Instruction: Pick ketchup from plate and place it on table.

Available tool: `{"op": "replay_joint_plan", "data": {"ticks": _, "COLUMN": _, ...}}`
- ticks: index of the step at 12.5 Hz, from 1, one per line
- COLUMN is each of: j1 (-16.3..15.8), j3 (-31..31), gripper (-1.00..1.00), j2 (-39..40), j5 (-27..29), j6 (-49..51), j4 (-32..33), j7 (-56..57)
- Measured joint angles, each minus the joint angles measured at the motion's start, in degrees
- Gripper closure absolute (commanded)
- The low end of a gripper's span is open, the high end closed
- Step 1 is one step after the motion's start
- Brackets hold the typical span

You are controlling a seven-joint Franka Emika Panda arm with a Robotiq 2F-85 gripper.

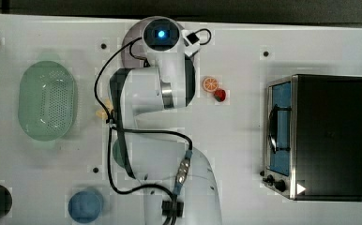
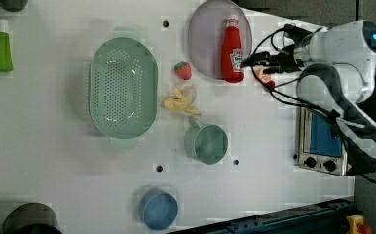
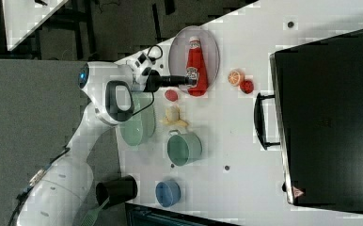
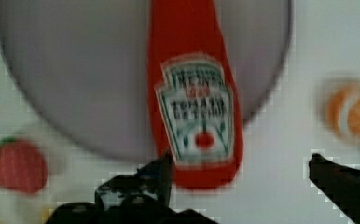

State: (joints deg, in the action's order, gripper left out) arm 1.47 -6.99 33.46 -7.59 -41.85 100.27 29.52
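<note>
The white counter (image 2: 54,161) carries a black toaster oven (image 1: 331,136) at the top view's right and a green perforated basket (image 2: 122,87) in the left view's left half. The grey plate (image 2: 206,36) lies near the left view's top edge. The ketchup bottle (image 2: 232,51) lies flat on the plate, its base overhanging the plate's edge onto the counter. A strawberry piece (image 2: 183,70) sits just beside the plate, and an orange slice (image 4: 353,112) lies near it on the other side. The claw (image 4: 238,175) is spread wide and holds nothing, its tips either side of the bottle's base; one fingertip (image 4: 162,165) is just beside the bottle, the other well apart.
</note>
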Motion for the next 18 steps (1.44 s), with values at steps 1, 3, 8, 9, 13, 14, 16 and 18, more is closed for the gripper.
{"op": "replay_joint_plan", "data": {"ticks": 1, "j1": -0.20, "j3": -0.20, "gripper": -1.00, "j2": 1.31, "j5": -0.19, "j6": -2.63, "j4": -0.28, "j7": 0.92}}
{"op": "replay_joint_plan", "data": {"ticks": 3, "j1": -0.77, "j3": -0.20, "gripper": -1.00, "j2": 4.34, "j5": -0.72, "j6": -6.52, "j4": -0.90, "j7": 1.43}}
{"op": "replay_joint_plan", "data": {"ticks": 8, "j1": -1.09, "j3": -0.10, "gripper": -0.44, "j2": 10.30, "j5": -1.24, "j6": -11.81, "j4": -0.73, "j7": 1.54}}
{"op": "replay_joint_plan", "data": {"ticks": 9, "j1": -1.16, "j3": -0.09, "gripper": -0.23, "j2": 10.99, "j5": -1.98, "j6": -12.84, "j4": -0.62, "j7": 1.59}}
{"op": "replay_joint_plan", "data": {"ticks": 13, "j1": -1.72, "j3": 0.36, "gripper": -0.21, "j2": 10.83, "j5": -2.05, "j6": -14.49, "j4": -0.73, "j7": 1.79}}
{"op": "replay_joint_plan", "data": {"ticks": 14, "j1": -1.42, "j3": -0.02, "gripper": -0.21, "j2": 10.71, "j5": -2.04, "j6": -14.35, "j4": -0.62, "j7": 1.79}}
{"op": "replay_joint_plan", "data": {"ticks": 16, "j1": -1.29, "j3": -0.05, "gripper": -0.21, "j2": 9.68, "j5": -2.03, "j6": -14.32, "j4": -0.34, "j7": 1.68}}
{"op": "replay_joint_plan", "data": {"ticks": 18, "j1": -1.27, "j3": 0.11, "gripper": -0.21, "j2": 6.55, "j5": -2.03, "j6": -12.45, "j4": 0.67, "j7": 1.54}}
